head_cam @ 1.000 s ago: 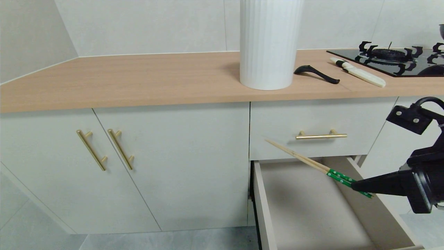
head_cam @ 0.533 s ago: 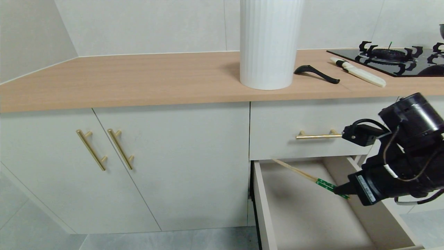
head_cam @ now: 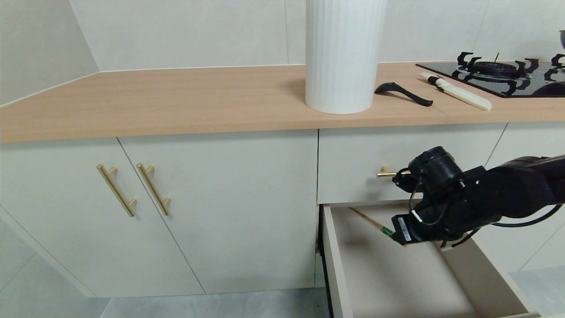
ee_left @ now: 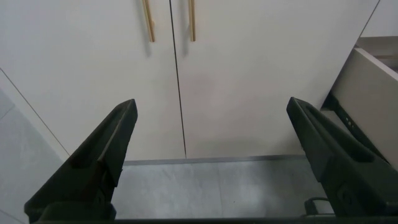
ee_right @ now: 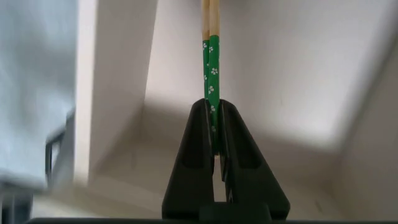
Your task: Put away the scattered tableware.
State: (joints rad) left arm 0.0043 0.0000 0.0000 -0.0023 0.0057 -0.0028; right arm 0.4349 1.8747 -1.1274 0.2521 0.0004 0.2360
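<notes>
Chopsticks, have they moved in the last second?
Yes. The chopsticks, shut in the right gripper, dropped from level with the gold handle down into the open drawer, toward the robot's left.

The head view looks forward and down from above the worktop. At middling range it takes in the worktop's front edge, the 2 cabinet doors beneath it and the pulled-out drawer at lower right. The left wrist view sits low and faces those same 2 doors, seen between the spread fingers of the left gripper, with the drawer's side at 1 edge. The right wrist view looks along the right gripper, very near, into the drawer. It shares the drawer floor and the chopsticks with the head view.
</notes>
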